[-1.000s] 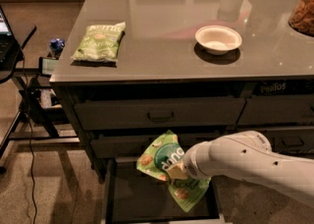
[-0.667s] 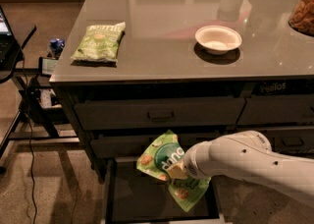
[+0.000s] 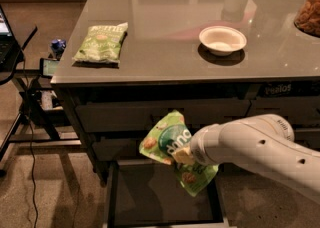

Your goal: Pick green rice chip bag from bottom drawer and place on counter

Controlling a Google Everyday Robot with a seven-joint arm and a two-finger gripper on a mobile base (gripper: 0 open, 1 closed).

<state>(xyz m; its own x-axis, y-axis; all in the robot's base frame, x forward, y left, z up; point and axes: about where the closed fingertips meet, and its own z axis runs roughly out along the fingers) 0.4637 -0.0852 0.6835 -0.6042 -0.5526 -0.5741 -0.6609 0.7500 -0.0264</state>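
Gripper [image 3: 183,155] pinches green rice chip bag [image 3: 171,138] at mid-body, held in air over open bottom drawer [image 3: 111,192], below counter [image 3: 165,22] edge. Bag crumpled, tilted; dark round logo with white letters, tan chips printed.

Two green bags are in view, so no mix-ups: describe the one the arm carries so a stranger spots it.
Find the grey counter; below its front edge, over the open bottom drawer, the gripper holds the green rice chip bag in mid-air. Unlike the paler bag lying flat on the counter, it is crumpled and bears a dark round logo.
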